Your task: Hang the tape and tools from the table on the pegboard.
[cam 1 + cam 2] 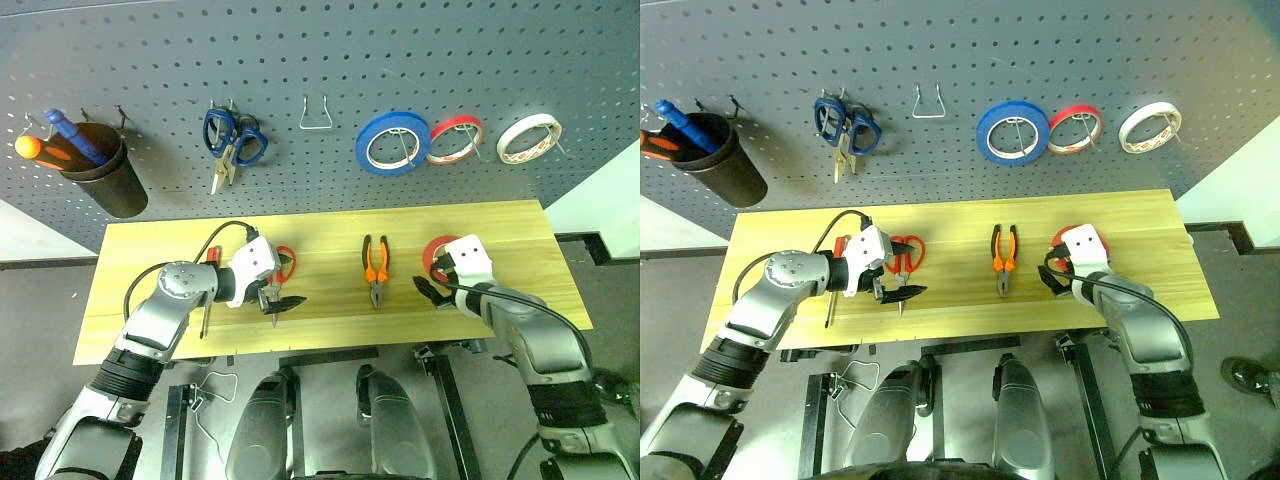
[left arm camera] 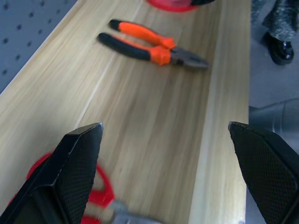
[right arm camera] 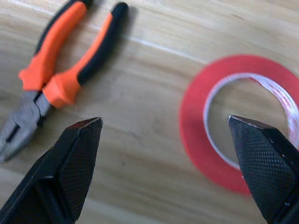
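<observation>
On the light wood table point(image 1: 320, 232) lie the orange-and-black pliers point(image 1: 375, 268) in the middle and the red tape point(image 3: 196, 140) flat at the right. The red-handled scissors point(image 1: 288, 262) lie left of centre, with the slim screwdriver point(image 1: 830, 300) beside them. My left gripper point(image 1: 280, 300) hovers open just over the scissors, whose handle point(image 2: 100, 196) shows by one finger. My right gripper point(image 3: 163, 120) is open low beside the tape, between it and the pliers point(image 3: 70, 70), and partly hides the ring in the head views. The dark grey pegboard point(image 1: 150, 60) rises behind the table.
On the pegboard hang blue-handled scissors point(image 1: 233, 140), an empty wire hook point(image 1: 315, 115), a blue tape roll point(image 1: 392, 143), a thin red roll point(image 1: 455, 140) and a white roll point(image 1: 528, 138). A black cup point(image 1: 105, 175) with tools hangs at the left.
</observation>
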